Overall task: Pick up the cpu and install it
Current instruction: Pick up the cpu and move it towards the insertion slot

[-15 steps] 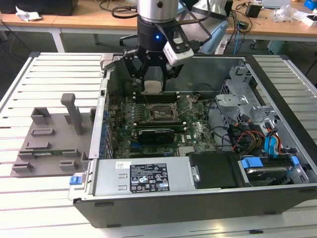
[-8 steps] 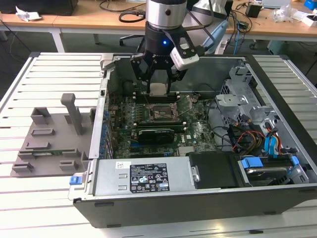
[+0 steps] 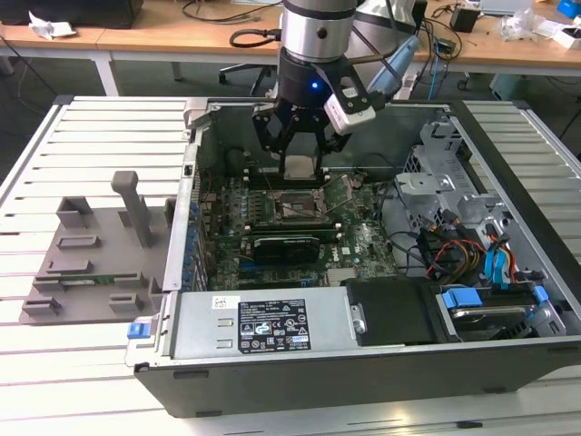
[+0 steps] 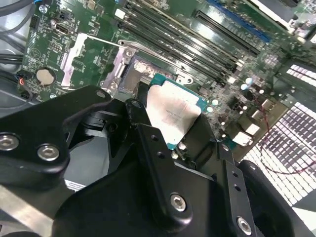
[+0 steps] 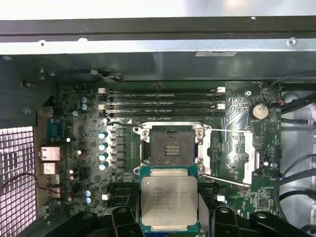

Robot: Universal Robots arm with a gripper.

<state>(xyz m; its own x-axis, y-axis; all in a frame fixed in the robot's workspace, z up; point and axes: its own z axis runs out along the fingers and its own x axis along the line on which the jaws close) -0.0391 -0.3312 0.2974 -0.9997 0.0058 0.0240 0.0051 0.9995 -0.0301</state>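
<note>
Gripper (image 3: 300,162): clamped on the cpu (image 5: 169,201), with its fingers pinching two opposite edges. It hangs inside the open computer case (image 3: 300,363), above the motherboard (image 5: 237,113).
Cpu: held roughly level with its silvery metal top facing up. In the first wrist view its green rim shows on all sides.
Cpu relative to gripper: it sits between the fingertips, with most of its top left uncovered.
Cpu relative to socket: in the first wrist view it lies just beside the socket (image 5: 172,146), overlapping the near edge but not centred over the opening. In the exterior view it looks clear of the board, not resting on it.
Socket: open, with its dark contact field bare; the memory slots (image 5: 158,101) run along its far side.
Elsewhere: a grey tray (image 3: 91,263) stands on the slatted worktop (image 3: 91,136) outside the case.
Task standing: the chip is picked up but not yet seated.
Risk, misalignment: lowering off-centre or rotated would land an edge on the socket frame and could bend the contacts.
Risk, tilt: an uneven pinch could drop one corner first, so the chip jams askew.
Risk, slip: the grip holds only thin edges, so a jolt could let the chip fall onto the board.
</note>
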